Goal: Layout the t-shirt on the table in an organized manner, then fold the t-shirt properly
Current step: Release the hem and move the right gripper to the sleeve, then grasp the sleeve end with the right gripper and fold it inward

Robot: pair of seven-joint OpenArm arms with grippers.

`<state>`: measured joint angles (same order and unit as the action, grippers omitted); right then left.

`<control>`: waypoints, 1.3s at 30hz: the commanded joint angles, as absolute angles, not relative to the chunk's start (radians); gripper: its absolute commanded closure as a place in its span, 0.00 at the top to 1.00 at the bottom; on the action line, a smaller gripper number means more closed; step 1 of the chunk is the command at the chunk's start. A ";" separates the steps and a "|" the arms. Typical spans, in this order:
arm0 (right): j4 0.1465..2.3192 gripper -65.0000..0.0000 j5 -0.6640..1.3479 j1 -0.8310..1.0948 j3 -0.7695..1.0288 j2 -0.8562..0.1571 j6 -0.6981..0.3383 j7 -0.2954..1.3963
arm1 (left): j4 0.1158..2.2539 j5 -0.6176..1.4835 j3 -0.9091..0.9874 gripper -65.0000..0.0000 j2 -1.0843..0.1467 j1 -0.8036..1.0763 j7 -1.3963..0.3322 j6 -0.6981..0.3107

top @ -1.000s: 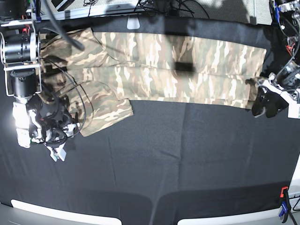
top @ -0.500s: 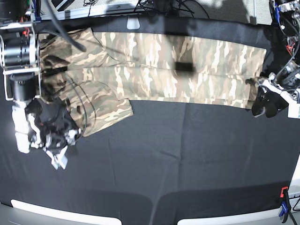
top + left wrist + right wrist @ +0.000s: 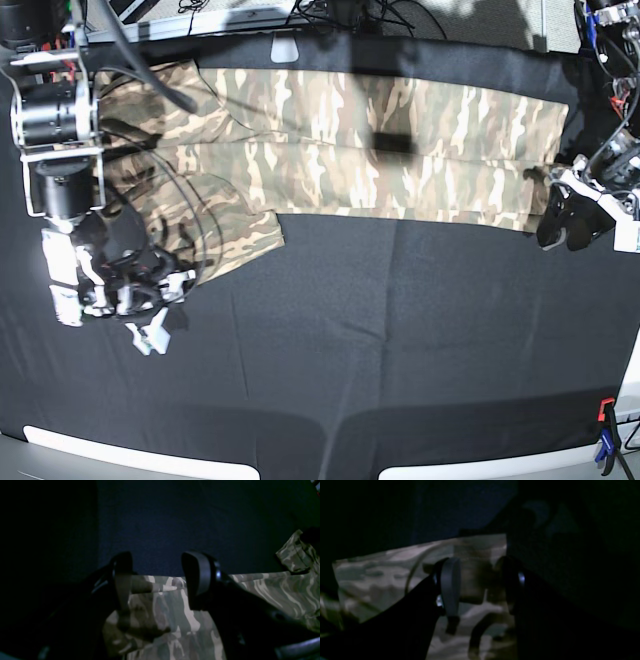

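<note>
Shirt spread lengthwise along far side of table; right arm has shifted, left arm unchanged.

You have the soft camouflage-print short-sleeved t-shirt (image 3: 380,150) lying as a long band across the far half of the matte black cloth table (image 3: 400,340), one sleeve (image 3: 225,235) splayed toward the near side. Over the last second your right tool (image 3: 150,305) has moved slightly toward table centre, just off the sleeve's near corner; its jaws stand apart over the sleeve edge, gripping nothing. Your left tool (image 3: 570,215) has not moved: jaws part open, straddling the hem corner (image 3: 160,587), fabric between them but not pinched. Judgement: layout looks nearly done; both tools seem positioned to take hold for a fold, not yet begun.
</note>
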<state>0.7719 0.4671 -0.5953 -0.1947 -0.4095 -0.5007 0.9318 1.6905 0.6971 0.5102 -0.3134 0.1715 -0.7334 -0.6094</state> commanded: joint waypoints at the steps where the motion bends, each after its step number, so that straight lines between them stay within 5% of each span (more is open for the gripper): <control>1: 0.785 0.41 0.471 -0.628 -0.190 -0.415 -0.509 0.933 | 1.709 0.702 0.516 0.50 -0.330 0.161 -0.707 -0.613; 6: 0.785 0.34 0.471 -0.628 -0.190 -0.407 -0.509 0.960 | 1.709 0.670 0.515 0.50 -0.330 0.161 -0.707 -0.613; 12: 0.785 0.01 0.380 -0.628 -0.190 -0.407 -0.509 0.965 | 1.709 0.674 0.516 0.50 -0.330 0.161 -0.706 -0.613; 23: 0.912 0.00 0.239 -0.588 -0.189 -0.436 -0.602 0.907 | 1.709 0.673 0.516 0.50 -0.330 0.162 -0.704 -0.613; 39: 1.827 0.00 0.234 -0.028 -0.159 -0.565 -0.418 0.962 | 1.709 0.673 0.516 0.50 -0.330 0.163 -0.704 -0.613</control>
<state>1.8133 0.2340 -0.0074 -0.1692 -0.5507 -0.4210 0.9737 1.6905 0.6529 0.5110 -0.3130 0.1741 -0.7330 -0.6094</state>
